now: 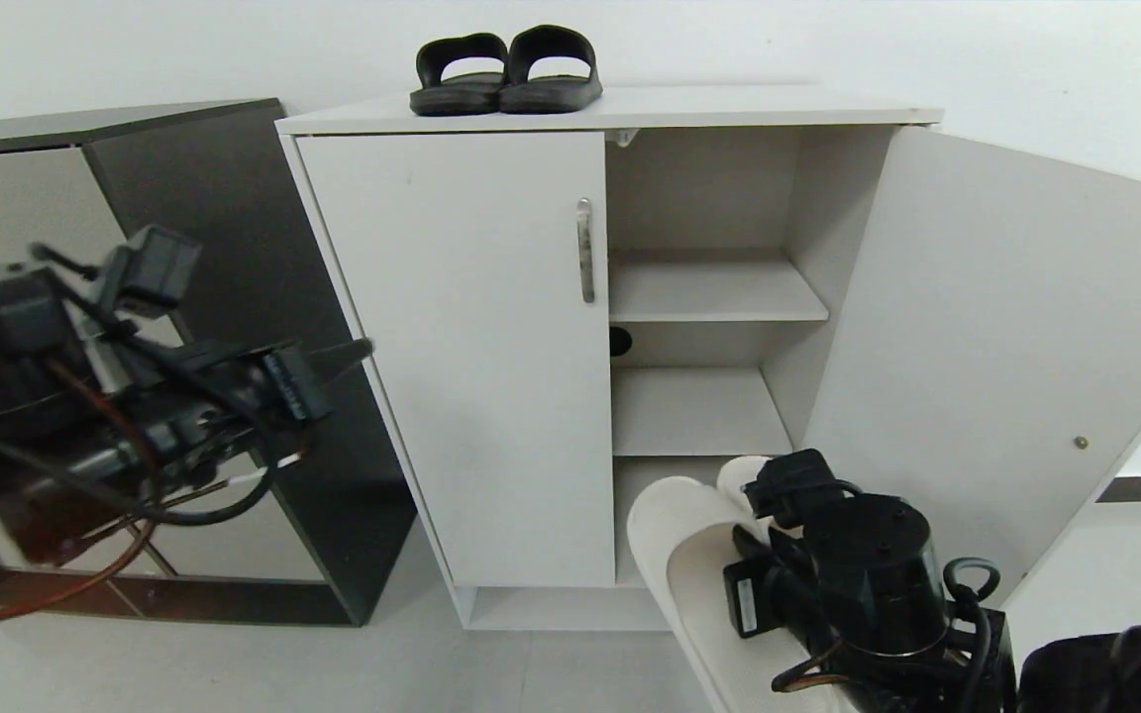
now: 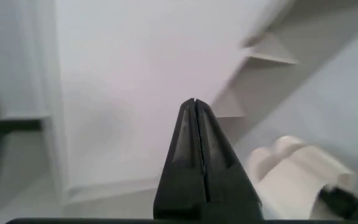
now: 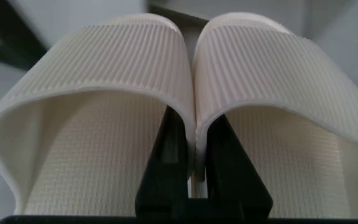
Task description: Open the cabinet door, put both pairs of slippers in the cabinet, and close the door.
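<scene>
- The right gripper (image 3: pixel 194 127) is nearest, low in front of the cabinet (image 1: pixel 531 107). It is clenched on the white slippers (image 1: pixel 689 540), pinching the two inner side walls together so the pair hangs as one.
- The white slippers sit side by side and touching, raised off the floor (image 1: pixel 234 663), with one end pointing at the cabinet's lowest opening. That end appears to be at the opening's front edge, though I cannot tell if it is inside.
- The left gripper (image 2: pixel 194 112) hovers to the left of the cabinet, at about mid-height beside the left door (image 1: pixel 471 356). Its fingers are pressed together with nothing between them.
- The left door is closed, with a metal handle (image 1: pixel 584 250) upright along its inner edge.
- The right door (image 1: pixel 986 347) is swung wide open, showing two white shelves (image 1: pixel 709 292) inside.
- The black slippers (image 1: pixel 506 71) rest as a pair on top of the cabinet, above the left door.
- A dark unit (image 1: pixel 234 198) stands against the cabinet's left side.
</scene>
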You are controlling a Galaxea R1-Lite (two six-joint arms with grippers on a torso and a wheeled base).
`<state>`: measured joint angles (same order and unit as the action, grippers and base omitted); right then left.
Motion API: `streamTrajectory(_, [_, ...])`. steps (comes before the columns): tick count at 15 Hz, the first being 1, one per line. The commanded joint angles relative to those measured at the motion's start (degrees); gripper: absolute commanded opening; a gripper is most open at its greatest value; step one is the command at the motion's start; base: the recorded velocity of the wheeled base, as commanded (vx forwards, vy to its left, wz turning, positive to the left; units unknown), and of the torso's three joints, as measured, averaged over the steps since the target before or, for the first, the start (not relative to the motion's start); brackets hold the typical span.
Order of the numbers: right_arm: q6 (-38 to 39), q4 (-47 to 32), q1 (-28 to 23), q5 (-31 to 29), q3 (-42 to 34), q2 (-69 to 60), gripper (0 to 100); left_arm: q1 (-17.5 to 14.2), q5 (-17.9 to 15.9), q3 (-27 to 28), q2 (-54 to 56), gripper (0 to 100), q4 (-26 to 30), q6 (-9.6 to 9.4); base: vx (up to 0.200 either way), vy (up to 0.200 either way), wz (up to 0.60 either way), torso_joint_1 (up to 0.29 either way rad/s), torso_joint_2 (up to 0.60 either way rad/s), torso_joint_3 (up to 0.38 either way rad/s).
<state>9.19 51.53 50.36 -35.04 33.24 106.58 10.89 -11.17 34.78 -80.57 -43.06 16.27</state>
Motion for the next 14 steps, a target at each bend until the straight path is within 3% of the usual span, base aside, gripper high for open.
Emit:
streamTrajectory(1, [0.1, 0.1, -2.4, -1.4, 0.2, 1.6, 0, -9.9, 1.6, -12.0, 15.8, 0, 4.3, -0.28, 0.0, 0.0, 0.0, 0.0, 0.0, 0.0])
streamTrajectory(3, [0.1, 0.2, -4.7, -5.1, -0.6, 1.4, 0, -17.2, 1.7, -15.5, 31.1, 0, 14.1, -1.6, 0.0, 0.0, 0.0, 0.0, 0.0, 0.0])
streamTrajectory(4, [0.1, 0.2, -5.7, -5.9, -0.4, 1.1, 0, -22.0, 2.7, -15.1, 40.3, 0, 22.9, -1.95, 0.0, 0.0, 0.0, 0.0, 0.0, 0.0])
streamTrajectory(6, [0.7, 0.2, -8.1, -5.2, 0.1, 0.1, 0, -25.4, 3.8, -14.6, 57.1, 0, 38.5, -2.3, 0.0, 0.0, 0.0, 0.0, 0.0, 0.0])
streamTrajectory(7, [0.7, 0.2, -8.7, -5.2, 1.1, 0.0, 0, -25.6, 3.9, -13.9, 65.2, 0, 48.1, -4.15, 0.0, 0.0, 0.0, 0.0, 0.0, 0.0])
streamTrajectory(8, [0.7, 0.2, -8.7, -5.2, 1.3, 0.0, 0, -25.6, 4.1, -13.4, 70.4, 0, 55.8, -7.92, 0.0, 0.0, 0.0, 0.0, 0.0, 0.0])
streamTrajectory(9, [0.7, 0.2, -8.7, -5.2, 1.1, 0.0, 0, -25.5, 4.0, -13.9, 74.0, 0, 60.0, -10.12, 0.0, 0.0, 0.0, 0.0, 0.0, 0.0])
streamTrajectory(10, [0.8, 0.2, -8.7, -5.2, 0.9, 0.2, 0, -25.6, 4.0, -15.8, 75.8, 0, 62.0, -12.23, 0.0, 0.0, 0.0, 0.0, 0.0, 0.0])
streamTrajectory(11, [1.2, 0.2, -8.6, -4.9, 0.6, 0.2, 0, -25.6, 4.0, -18.0, 75.7, 0, 60.5, -12.14, 0.0, 0.0, 0.0, 0.0, 0.0, 0.0])
streamTrajectory(13, [1.3, 0.2, -8.4, -3.8, 0.3, 0.4, 0, -25.6, 2.9, -28.5, 75.7, 0, 52.1, -13.55, 0.0, 0.0, 0.0, 0.0, 0.0, 0.0])
streamTrajectory(14, [1.3, 0.2, -8.0, -3.6, 0.0, 0.6, 0, -25.0, 1.0, -31.4, 75.6, 0, 47.2, -13.46, 0.0, 0.0, 0.0, 0.0, 0.0, 0.0])
